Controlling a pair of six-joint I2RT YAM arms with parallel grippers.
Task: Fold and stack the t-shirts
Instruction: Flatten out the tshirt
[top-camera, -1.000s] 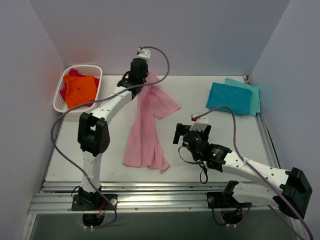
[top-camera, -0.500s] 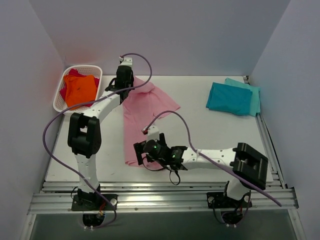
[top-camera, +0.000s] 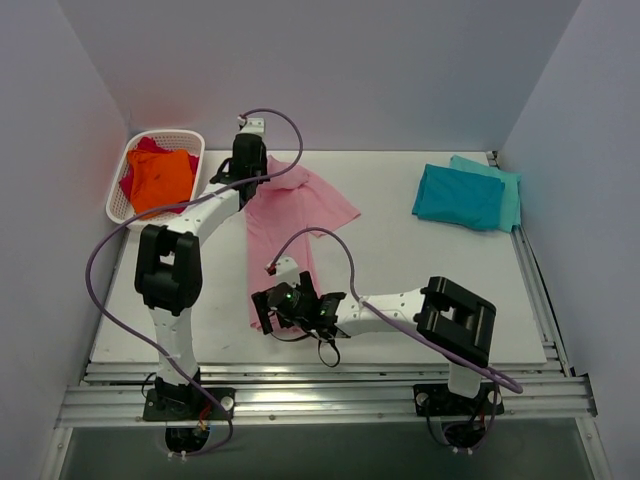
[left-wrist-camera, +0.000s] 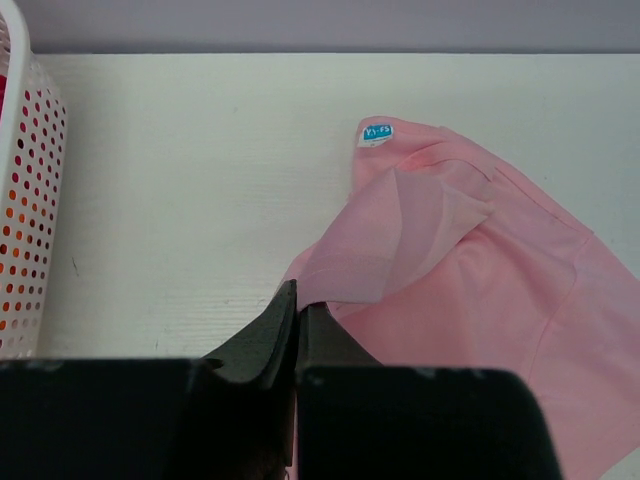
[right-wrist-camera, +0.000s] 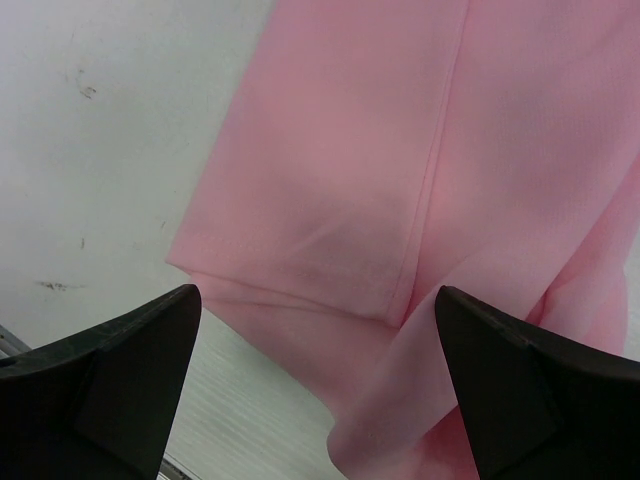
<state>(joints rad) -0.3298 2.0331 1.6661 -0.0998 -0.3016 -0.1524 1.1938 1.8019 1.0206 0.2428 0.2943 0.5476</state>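
The light pink t-shirt (top-camera: 290, 215) lies stretched lengthwise on the table, from the far left toward the near middle. My left gripper (top-camera: 247, 180) is shut on its far edge; in the left wrist view the jaws (left-wrist-camera: 298, 300) pinch a fold of pink cloth (left-wrist-camera: 470, 260). My right gripper (top-camera: 275, 308) is open over the shirt's near hem; the right wrist view shows the hem corner (right-wrist-camera: 330, 270) between my spread fingers (right-wrist-camera: 130, 360). The folded teal t-shirt (top-camera: 458, 195) lies on the lighter turquoise one (top-camera: 505, 190) at the far right.
A white basket (top-camera: 122, 205) with orange and red clothes stands at the far left, next to the left gripper. Its perforated wall shows in the left wrist view (left-wrist-camera: 25, 200). Side walls bound the table on both sides.
My left gripper has drawn the shirt's far edge leftward toward the basket. My right arm swung from the near middle leftward to the shirt's near hem.
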